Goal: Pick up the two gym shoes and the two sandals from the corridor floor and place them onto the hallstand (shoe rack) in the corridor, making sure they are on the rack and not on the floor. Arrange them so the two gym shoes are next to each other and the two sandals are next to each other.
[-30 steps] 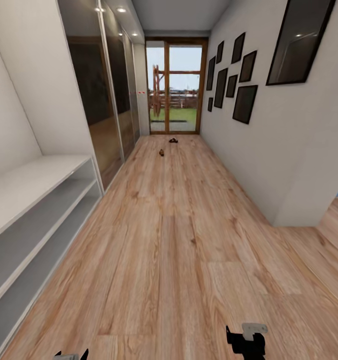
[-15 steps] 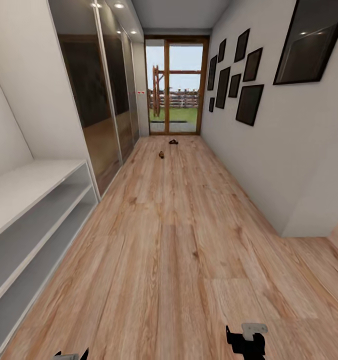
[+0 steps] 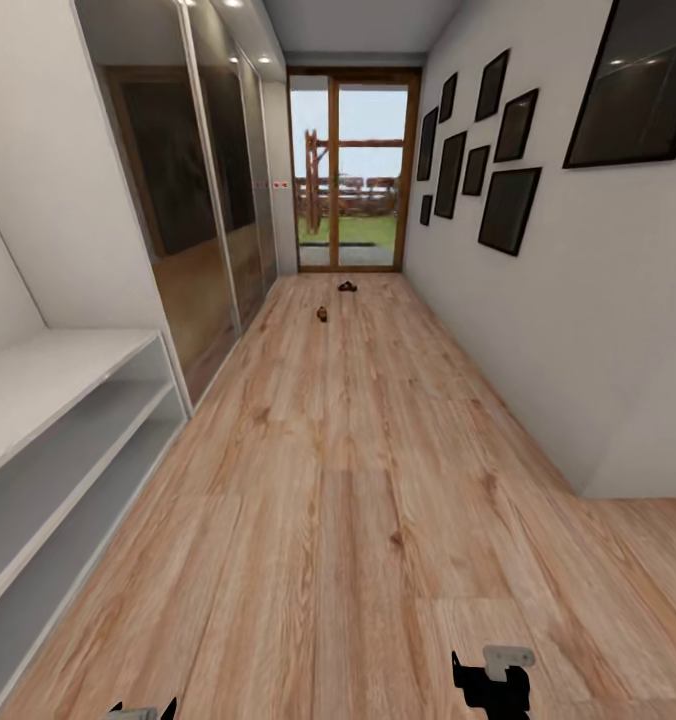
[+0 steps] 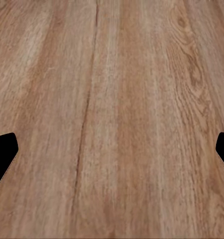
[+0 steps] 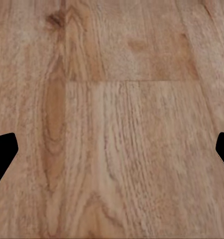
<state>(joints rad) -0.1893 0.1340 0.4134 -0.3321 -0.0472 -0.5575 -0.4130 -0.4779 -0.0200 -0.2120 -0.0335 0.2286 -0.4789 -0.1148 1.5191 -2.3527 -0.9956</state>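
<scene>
Far ahead of our fingers (image 4: pixel 3 154) two sandals (image 3: pixel 322 314) lie apart on the corridor floor (image 3: pixel 358 480), before the glass door (image 3: pixel 350 170); the hallstand (image 3: pixel 48 440) stands ahead to their left, framed pictures (image 3: pixel 508 205) hang to the right

No readable text, label, brand or number anywhere here. A small white plate with red marks (image 3: pixel 280 184) sits on the wall beside the glass door (image 3: pixel 351 170) at the far end, too small to make out, and the dark picture frames (image 3: pixel 508 210) on the right wall show no lettering.
</scene>
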